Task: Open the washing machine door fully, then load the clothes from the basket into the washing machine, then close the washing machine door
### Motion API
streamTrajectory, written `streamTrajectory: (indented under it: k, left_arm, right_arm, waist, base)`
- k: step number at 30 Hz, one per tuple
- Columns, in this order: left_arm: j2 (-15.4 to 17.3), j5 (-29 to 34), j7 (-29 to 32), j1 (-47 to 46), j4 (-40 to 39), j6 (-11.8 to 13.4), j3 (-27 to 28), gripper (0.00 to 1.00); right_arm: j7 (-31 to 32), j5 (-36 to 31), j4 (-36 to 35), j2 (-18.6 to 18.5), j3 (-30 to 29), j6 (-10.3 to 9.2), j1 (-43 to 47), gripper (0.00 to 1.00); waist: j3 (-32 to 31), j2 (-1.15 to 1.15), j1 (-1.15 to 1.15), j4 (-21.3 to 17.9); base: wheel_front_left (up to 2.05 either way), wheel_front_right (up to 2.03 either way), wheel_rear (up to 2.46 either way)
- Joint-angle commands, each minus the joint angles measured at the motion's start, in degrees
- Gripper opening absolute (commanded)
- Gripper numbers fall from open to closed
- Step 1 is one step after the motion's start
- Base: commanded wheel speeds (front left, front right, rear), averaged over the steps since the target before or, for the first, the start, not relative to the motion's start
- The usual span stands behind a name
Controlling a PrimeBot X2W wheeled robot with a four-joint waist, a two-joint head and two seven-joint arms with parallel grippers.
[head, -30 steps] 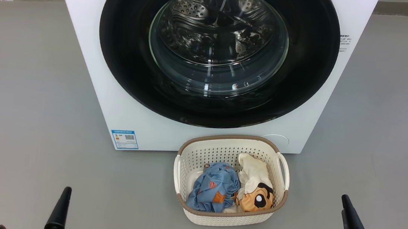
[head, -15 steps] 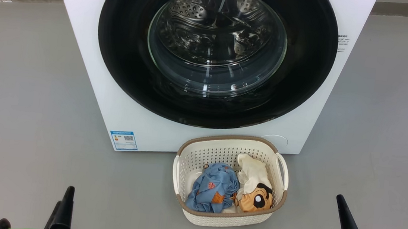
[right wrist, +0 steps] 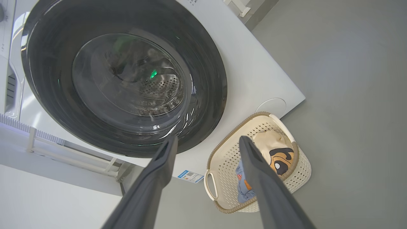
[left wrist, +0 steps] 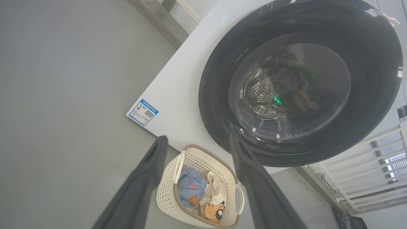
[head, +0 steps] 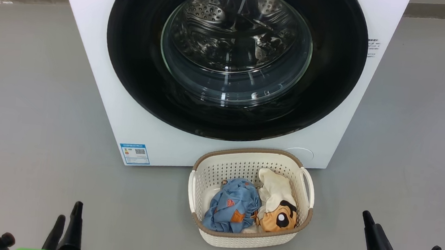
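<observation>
Currently: washing machine (head: 91, 47) fills the upper centre of the head view. Washing machine door (head: 137, 72) shut flush against the white front, drum (head: 235, 32) visible through the glass. Basket (head: 248, 242) on grey floor (head: 24, 102) at lower centre, just before the machine; contact cannot be told. Clothes inside it: blue garment (head: 233, 207) left, cream garment (head: 278, 204) right, touching. Left gripper (left wrist: 197, 137) and right gripper (right wrist: 207, 138): fingers spread wide, holding nothing, well apart from the basket.
</observation>
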Motion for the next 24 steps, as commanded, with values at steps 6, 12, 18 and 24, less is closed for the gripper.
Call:
streamTrajectory:
  k: [6,12,18,24]
  left_arm:
    - [1.8,5.3,-1.8,-1.0,-2.2,-0.2,0.4,1.0]
    - [2.1,8.9,-2.8,-1.0,-2.5,-0.2,0.1,1.0]
    - [2.5,12.5,-3.8,-1.0,-2.8,-0.2,-0.2,1.0]
    - [2.9,16.0,-4.8,-1.0,-3.1,-0.2,-0.6,1.0]
  right_arm:
    - [-1.7,-4.2,-0.8,-1.6,1.8,0.05,-2.8,1.0]
    - [-2.7,-7.2,-0.7,-2.2,2.4,0.06,-3.1,1.0]
    - [-3.8,-10.2,-0.7,-2.8,3.0,0.06,-3.3,1.0]
    - [-4.8,-13.3,-0.6,-3.4,3.7,0.06,-3.6,1.0]
  waist:
    - [0.0,0.0,0.0,-0.1]
    - [0.1,0.0,0.0,-0.2]
    - [0.1,0.0,0.0,-0.3]
    - [0.3,0.0,0.0,-0.3]
  base:
    - [0.0,0.0,0.0]
    - [0.0,0.0,0.0]
    - [0.0,0.0,0.0]
    - [0.0,0.0,0.0]
